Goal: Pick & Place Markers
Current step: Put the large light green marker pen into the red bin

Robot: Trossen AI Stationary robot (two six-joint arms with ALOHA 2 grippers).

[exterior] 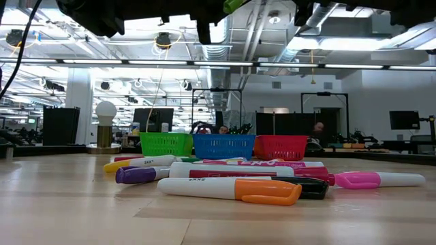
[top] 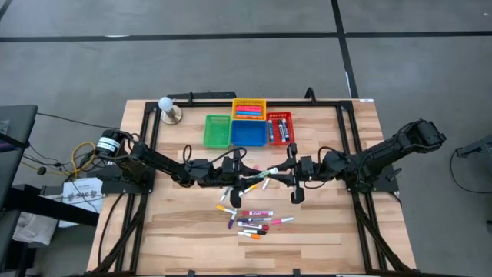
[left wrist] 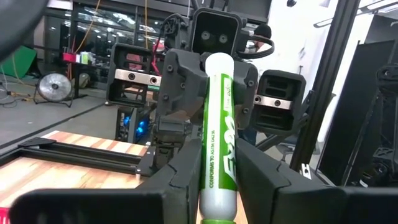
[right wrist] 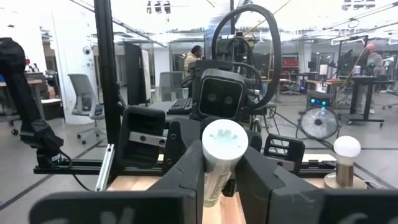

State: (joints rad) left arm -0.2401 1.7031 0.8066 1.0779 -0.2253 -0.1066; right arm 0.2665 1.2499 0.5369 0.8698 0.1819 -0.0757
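Note:
A marker [top: 261, 178] with a white barrel and green print hangs in the air over the table's middle, between my two grippers. My left gripper [top: 247, 183] comes from the left and my right gripper [top: 278, 174] from the right, and both are shut on it. In the left wrist view the marker [left wrist: 217, 124] runs from my left gripper [left wrist: 214, 180] to the right one. The right wrist view shows its white end [right wrist: 225, 142] facing the camera. A loose pile of markers [top: 250, 219] lies flat on the table nearer the front edge. My left gripper pinches the marker's barrel near its green end [left wrist: 216, 186] between both fingers [left wrist: 180, 177], level from the table's left and along the barrel. The marker is lifted clear of the table. My right gripper pinches the barrel near its white end [right wrist: 217, 180] between both fingers [right wrist: 186, 171], level from the table's right. The white end sticks back past the fingers toward the wrist camera.
Four small baskets stand behind the grippers: green [top: 217, 131], blue [top: 248, 132], yellow [top: 248, 108] and red [top: 280, 128], the last two with markers inside. A lamp bulb on a base [top: 167, 108] stands at the far left. A black frame [top: 346, 138] runs along the table's sides.

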